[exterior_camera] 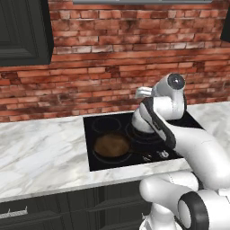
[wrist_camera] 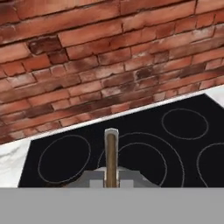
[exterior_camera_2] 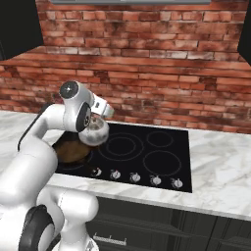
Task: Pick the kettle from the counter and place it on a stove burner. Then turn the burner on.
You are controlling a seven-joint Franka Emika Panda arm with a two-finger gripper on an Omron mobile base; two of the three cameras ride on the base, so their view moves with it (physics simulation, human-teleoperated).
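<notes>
Gripper fingers are pinched tight on the kettle handle, and the kettle hangs right under them. It floats above the black stove, beside the brown pan; a ring lies straight below.

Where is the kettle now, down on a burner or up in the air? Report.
In the air: the kettle hangs from the shut gripper above the stove, beside the pan.
</notes>
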